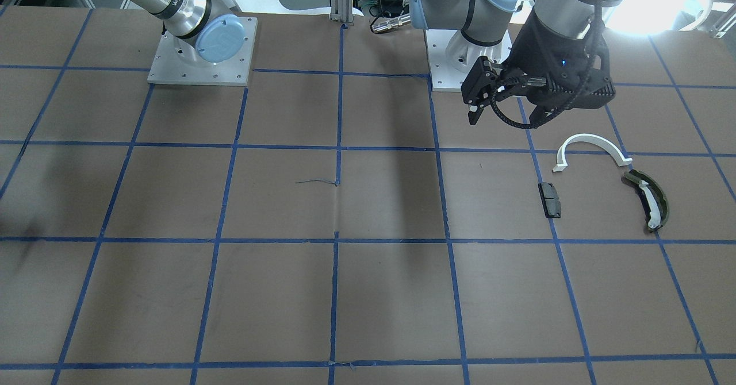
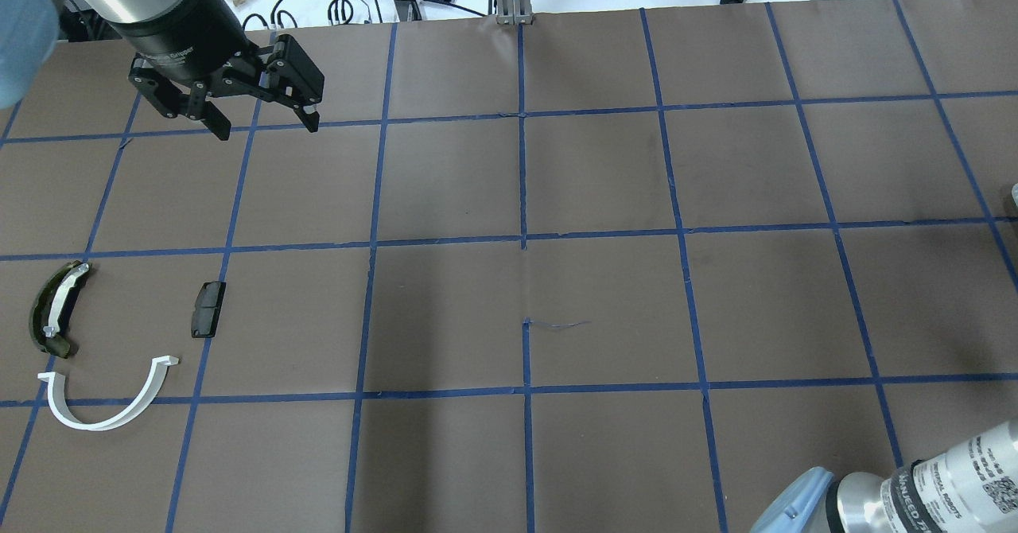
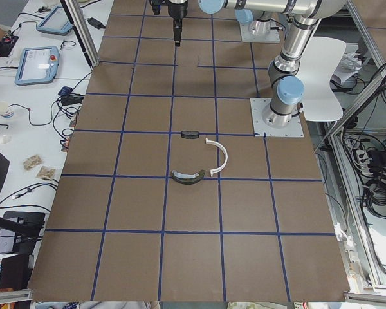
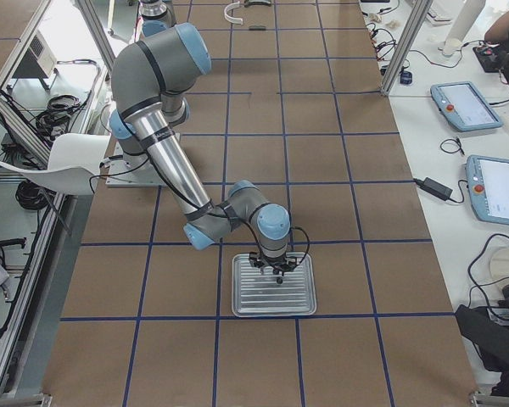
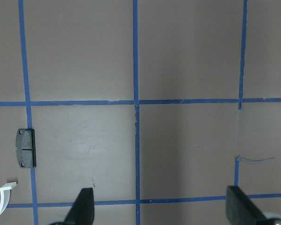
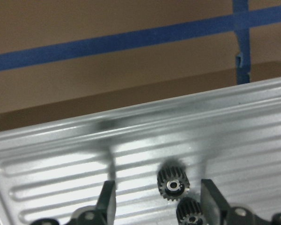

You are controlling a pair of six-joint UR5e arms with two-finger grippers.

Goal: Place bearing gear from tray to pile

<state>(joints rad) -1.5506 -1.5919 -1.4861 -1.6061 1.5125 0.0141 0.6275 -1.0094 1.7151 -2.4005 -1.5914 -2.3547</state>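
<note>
The room is bright, with light from above. In the front view a white glare burns at the top right corner. Soft dark shadows lie in long bands on the brown surface [image 1: 287, 293], one down the middle and one at the left edge. The overhead view is sharp and even. The tray [image 6: 253, 108] shines with white streaks and looks blurry. The right tool [image 6: 158, 199] is close and fuzzy; the gear [image 6: 173, 183] is a bit clearer. The left tool [image 5: 160, 206] is fuzzy too, with a dim band on the surface above it.
</note>
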